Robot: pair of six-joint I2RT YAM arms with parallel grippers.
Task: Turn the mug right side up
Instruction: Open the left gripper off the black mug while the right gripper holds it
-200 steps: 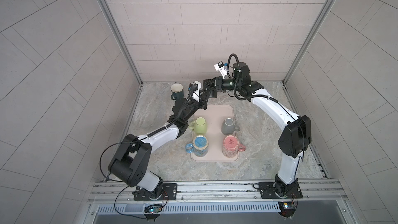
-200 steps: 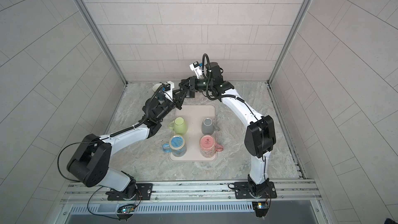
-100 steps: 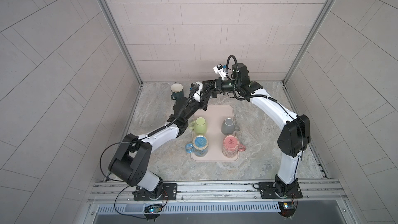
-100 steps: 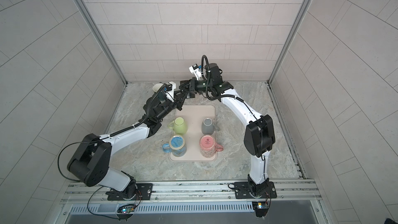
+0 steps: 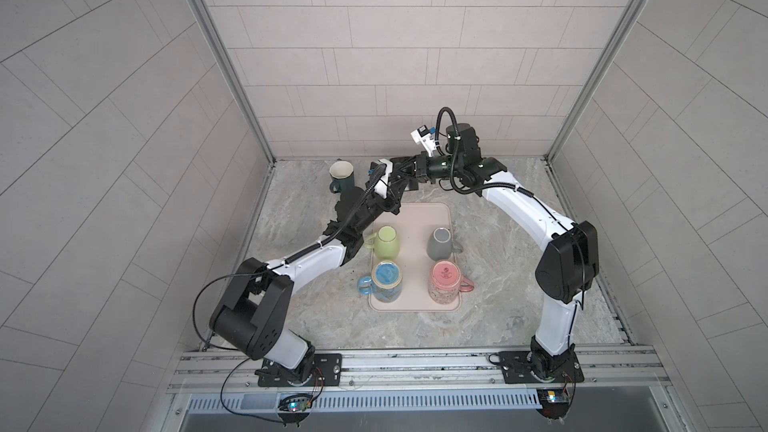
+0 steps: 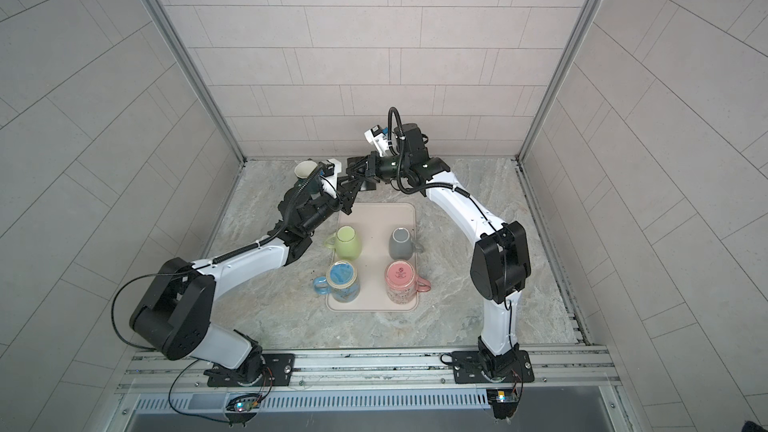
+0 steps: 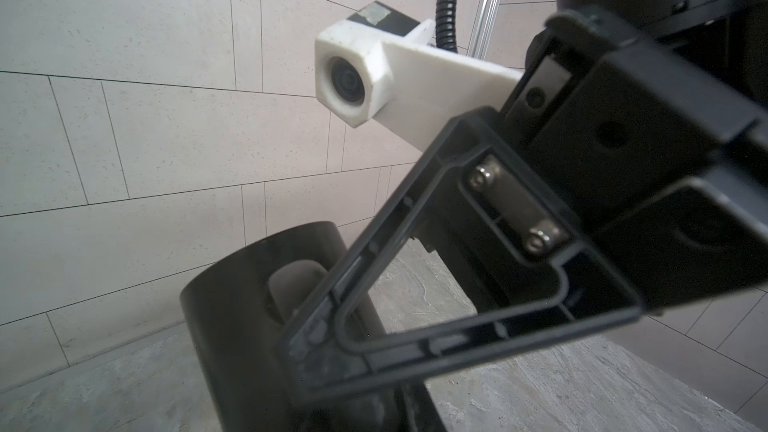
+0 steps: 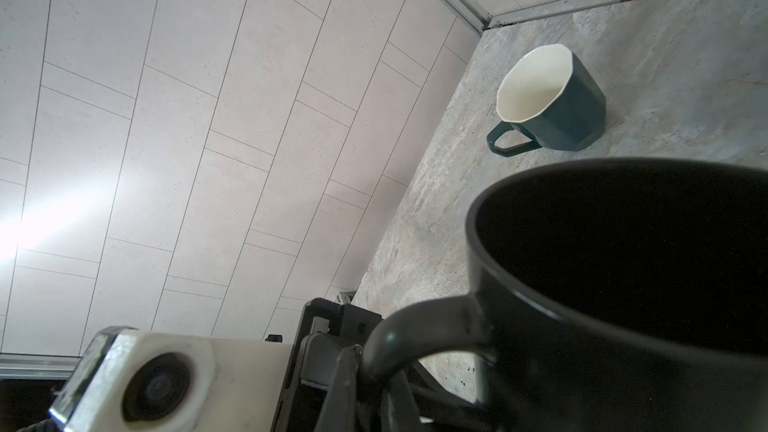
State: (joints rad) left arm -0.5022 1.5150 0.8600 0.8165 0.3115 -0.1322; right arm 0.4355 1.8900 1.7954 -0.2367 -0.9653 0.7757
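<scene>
A: Where was the black mug as seen from above?

B: In both top views it was raised over the marbled tabletop, just beyond the far edge of the beige tray. It sat between the left gripper and the right gripper, and their black parts hid nearly all of it.

A: What else was around?

B: A green mug, a grey mug, a blue mug and a pink mug stood on the tray. A dark teal mug stood upright near the back left corner, apart from the arms.

A: And the left wrist view?

B: The black mug's side rose at the lower left. One of the right gripper's fingers lay across it and covered much of it. The right wrist camera showed above.

A: The right wrist view?

B: The mug's dark mouth filled the lower right and blocked the right gripper's own fingers, which were closed together, apparently pinching the mug's wall. The left gripper's fingers were clamped on the handle, beside the left wrist camera. The teal mug stood beyond. How the black mug was tilted could not be told.
</scene>
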